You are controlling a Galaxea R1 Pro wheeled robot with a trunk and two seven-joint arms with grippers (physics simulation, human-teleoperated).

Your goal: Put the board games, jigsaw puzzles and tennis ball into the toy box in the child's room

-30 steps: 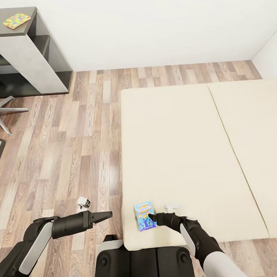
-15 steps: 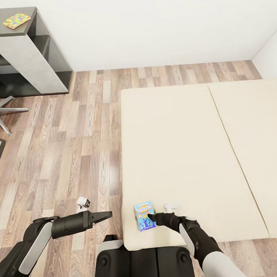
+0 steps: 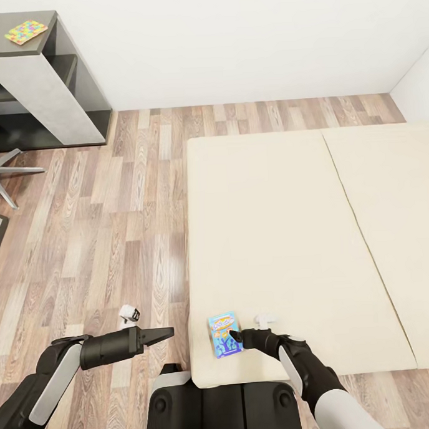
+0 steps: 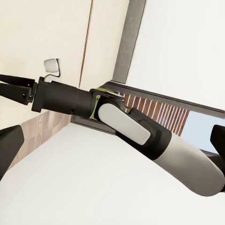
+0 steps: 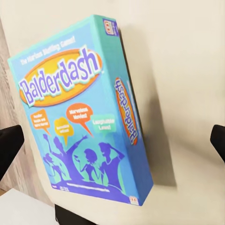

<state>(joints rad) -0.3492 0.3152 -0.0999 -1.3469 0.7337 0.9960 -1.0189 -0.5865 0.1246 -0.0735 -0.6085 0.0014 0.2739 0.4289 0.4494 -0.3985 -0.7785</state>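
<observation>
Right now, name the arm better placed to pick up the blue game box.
Right. The right gripper hovers at the blue game box on the bed, jaws open around it. The left gripper hangs over the floor.

The bed (image 3: 290, 236), a plain beige two-part mattress, fills the right and centre of the head view. A small blue board game (image 3: 223, 334) lies flat near its lower left corner. At upper left, the desk (image 3: 20, 45) carries a multicoloured puzzle (image 3: 25, 32).
</observation>
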